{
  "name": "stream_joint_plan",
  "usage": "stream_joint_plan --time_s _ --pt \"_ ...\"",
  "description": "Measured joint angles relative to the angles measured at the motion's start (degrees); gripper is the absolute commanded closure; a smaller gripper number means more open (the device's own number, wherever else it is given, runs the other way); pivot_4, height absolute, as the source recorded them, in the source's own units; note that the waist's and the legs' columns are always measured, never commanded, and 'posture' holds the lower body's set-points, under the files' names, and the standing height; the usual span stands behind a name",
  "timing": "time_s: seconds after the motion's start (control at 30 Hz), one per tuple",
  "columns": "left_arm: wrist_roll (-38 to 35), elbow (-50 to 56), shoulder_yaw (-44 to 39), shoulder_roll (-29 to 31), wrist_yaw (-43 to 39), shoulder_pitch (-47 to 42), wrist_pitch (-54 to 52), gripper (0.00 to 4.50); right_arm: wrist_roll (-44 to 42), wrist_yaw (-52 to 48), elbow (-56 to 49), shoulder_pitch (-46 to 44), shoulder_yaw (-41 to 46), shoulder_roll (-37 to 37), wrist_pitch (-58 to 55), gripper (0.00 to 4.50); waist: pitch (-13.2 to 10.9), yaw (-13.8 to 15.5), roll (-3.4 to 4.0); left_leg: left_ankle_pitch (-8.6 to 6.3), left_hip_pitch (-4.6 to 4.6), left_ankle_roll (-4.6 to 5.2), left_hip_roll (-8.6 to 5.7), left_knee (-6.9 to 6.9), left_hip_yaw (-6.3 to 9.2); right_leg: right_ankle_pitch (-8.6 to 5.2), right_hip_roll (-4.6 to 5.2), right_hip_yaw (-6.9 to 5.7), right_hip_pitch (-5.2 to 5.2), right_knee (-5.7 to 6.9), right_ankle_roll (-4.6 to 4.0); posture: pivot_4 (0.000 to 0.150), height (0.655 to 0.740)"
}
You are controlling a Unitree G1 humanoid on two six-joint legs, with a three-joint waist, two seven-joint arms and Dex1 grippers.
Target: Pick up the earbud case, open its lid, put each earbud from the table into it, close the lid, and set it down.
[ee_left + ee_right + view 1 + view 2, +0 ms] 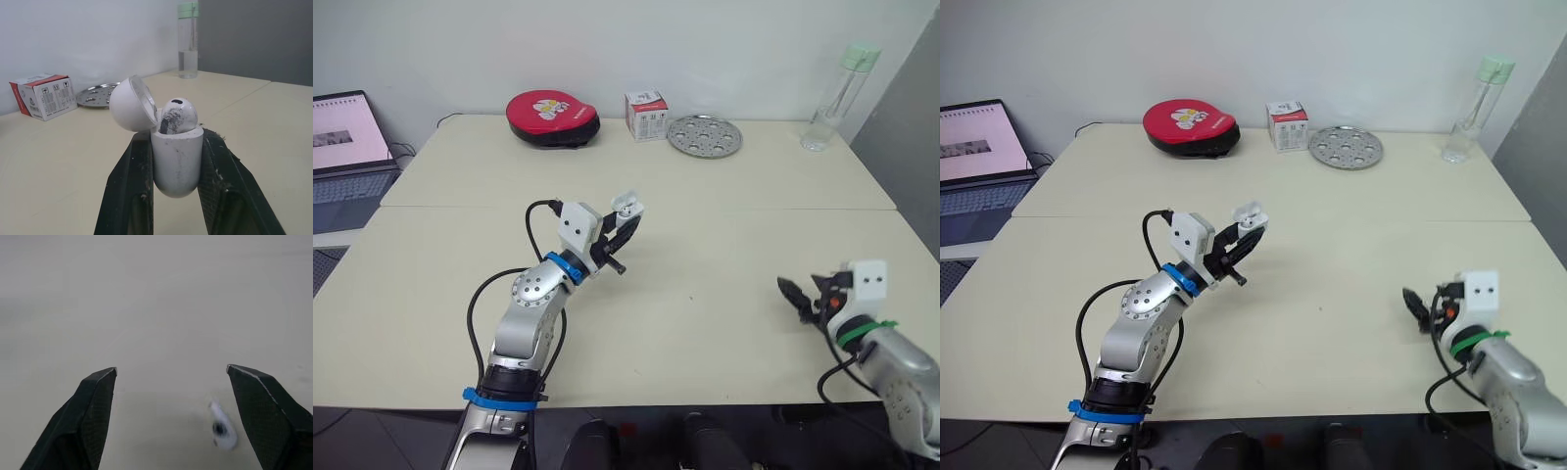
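Observation:
My left gripper is raised above the middle-left of the table, shut on the white earbud case. The case stands upright between the black fingers, its lid swung open. One white earbud sits in the case, its head sticking out. My right gripper is low over the table near the front right, open. In the right wrist view a second white earbud lies on the table between the spread fingers, close to one of them.
Along the far edge stand a red round pouch, a small red-and-white box, a perforated metal disc and a clear bottle with a green cap. A laptop sits off the table's left.

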State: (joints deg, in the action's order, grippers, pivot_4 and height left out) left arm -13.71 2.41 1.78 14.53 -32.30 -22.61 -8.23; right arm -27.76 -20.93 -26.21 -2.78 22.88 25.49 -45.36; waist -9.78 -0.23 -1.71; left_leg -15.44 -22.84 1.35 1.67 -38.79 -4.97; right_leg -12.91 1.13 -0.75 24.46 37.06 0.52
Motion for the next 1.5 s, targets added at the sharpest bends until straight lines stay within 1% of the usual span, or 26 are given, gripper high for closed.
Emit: stream_joint_plan --time_s 0.07,0.1,0.17,0.23,0.3,0.37,0.47,0.5,0.63,0.7,0.83,1.13,1.33,1.5 --pt "-0.02 -0.02 0.02 -0.09 0.05 -0.01 0.11 3.73 -0.35 -3.42 1.32 -5.42 -0.38 5.59 0.85 0.72 -0.01 -0.03 0.02 0.00 0.01 0.01 -0.02 0.00 0.02 0.01 0.00 -0.02 -0.02 -0.02 0.02 0.150 0.7400" --pt "-0.01 -0.09 0.03 -0.10 0.11 -0.07 0.15 3.73 0.24 -7.31 3.05 -8.74 -2.65 11.12 2.41 0.72 -0.01 0.00 0.02 0.00 0.02 0.01 -0.02 0.03 0.03 0.01 -0.01 -0.04 -0.02 -0.06 0.02 0.150 0.7400" --pt "-0.01 -0.19 0.02 -0.17 0.14 -0.12 0.30 3.73 3.12 -14.69 6.23 -12.19 -7.69 19.11 6.53 1.10 0.01 0.11 -0.06 -0.01 0.01 0.01 0.02 0.06 0.16 -0.02 -0.05 -0.16 -0.07 -0.12 -0.03 0.150 0.7400" --pt "-0.01 -0.58 0.09 -0.43 0.19 -0.22 0.59 3.73 8.21 -24.25 12.09 -14.19 -16.42 26.36 13.73 1.67 0.00 0.30 -0.08 -0.01 -0.01 0.01 0.01 0.09 0.20 -0.05 -0.06 -0.21 -0.08 -0.16 -0.08 0.150 0.7400" --pt "0.00 -0.85 0.10 -0.80 0.27 -0.19 0.90 3.73 13.32 -32.16 19.35 -15.79 -23.77 29.51 22.27 2.36 -0.02 0.43 -0.10 -0.01 -0.06 0.02 -0.03 0.06 0.16 -0.06 -0.04 -0.17 -0.07 -0.17 -0.06 0.150 0.7400" --pt "0.02 -0.81 0.20 -0.96 0.32 -0.15 1.09 3.73 18.23 -38.62 26.87 -18.95 -29.45 30.73 32.12 3.06 -0.03 0.30 -0.11 -0.02 -0.06 0.04 -0.07 0.02 0.06 -0.04 -0.01 -0.07 -0.05 -0.17 -0.03 0.150 0.7400" --pt "0.16 -0.73 0.30 -1.04 0.43 0.10 1.22 3.73 23.70 -47.04 37.72 -25.46 -34.66 31.69 46.21 4.21 -0.05 0.16 -0.12 -0.02 0.00 0.04 -0.05 -0.02 0.02 -0.01 0.00 -0.04 -0.06 -0.15 0.01 0.150 0.7400" --pt "0.23 -0.66 0.31 -1.04 0.47 0.28 1.22 3.73 25.05 -49.38 41.33 -28.05 -36.00 31.65 50.34 4.47 -0.05 0.06 -0.11 -0.02 0.03 0.04 -0.03 -0.02 -0.01 -0.01 -0.01 -0.02 -0.06 -0.12 0.01 0.150 0.7400" --pt "0.29 0.00 0.51 -1.21 0.73 1.74 1.16 3.73 28.96 -55.57 52.43 -35.30 -39.32 29.43 60.44 4.47 -0.05 0.03 -0.12 -0.01 0.10 0.02 0.03 -0.01 0.03 0.00 -0.03 -0.06 -0.08 -0.03 -0.04 0.150 0.7400" --pt "0.30 0.17 0.60 -1.25 0.99 2.13 1.04 3.73 30.32 -57.60 56.38 -36.91 -40.64 28.09 63.74 4.47 -0.05 0.11 -0.12 -0.01 0.08 0.02 0.03 -0.01 0.04 0.14 -0.02 -0.07 -0.08 -0.03 -0.30 0.150 0.7400" --pt "0.30 1.52 0.58 -1.16 1.67 2.73 0.89 3.73 33.72 -59.02 63.49 -39.71 -42.61 25.93 69.75 4.47 -0.05 0.13 -0.11 -0.01 0.06 0.02 -0.02 -0.03 -0.02 0.16 0.07 -0.02 -0.08 -0.06 -0.31 0.150 0.7400" --pt "0.31 1.91 0.63 -1.18 2.07 2.89 0.64 3.73 40.22 -57.35 73.02 -43.07 -44.31 25.61 77.81 4.47 -0.05 0.12 -0.10 0.00 0.10 0.01 -0.01 -0.04 -0.03 0.16 0.08 -0.01 -0.10 -0.02 -0.34 0.150 0.7400" --pt "0.31 2.31 0.65 -1.06 2.30 3.37 0.25 3.73 42.00 -56.28 76.35 -43.64 -44.27 26.62 80.00 4.47 -0.04 0.13 -0.09 0.01 0.14 0.00 -0.01 -0.05 -0.03 0.17 0.09 -0.01 -0.16 -0.02 -0.34 0.150 0.7400" --pt "0.31 2.23 0.68 -1.12 2.27 2.09 0.23 3.73 42.36 -55.93 78.63 -43.64 -43.88 28.09 79.81 4.47 -0.04 0.24 -0.09 0.00 0.17 0.00 -0.02 -0.06 -0.03 0.17 0.11 -0.02 -0.21 -0.04 -0.34 0.150 0.7400"
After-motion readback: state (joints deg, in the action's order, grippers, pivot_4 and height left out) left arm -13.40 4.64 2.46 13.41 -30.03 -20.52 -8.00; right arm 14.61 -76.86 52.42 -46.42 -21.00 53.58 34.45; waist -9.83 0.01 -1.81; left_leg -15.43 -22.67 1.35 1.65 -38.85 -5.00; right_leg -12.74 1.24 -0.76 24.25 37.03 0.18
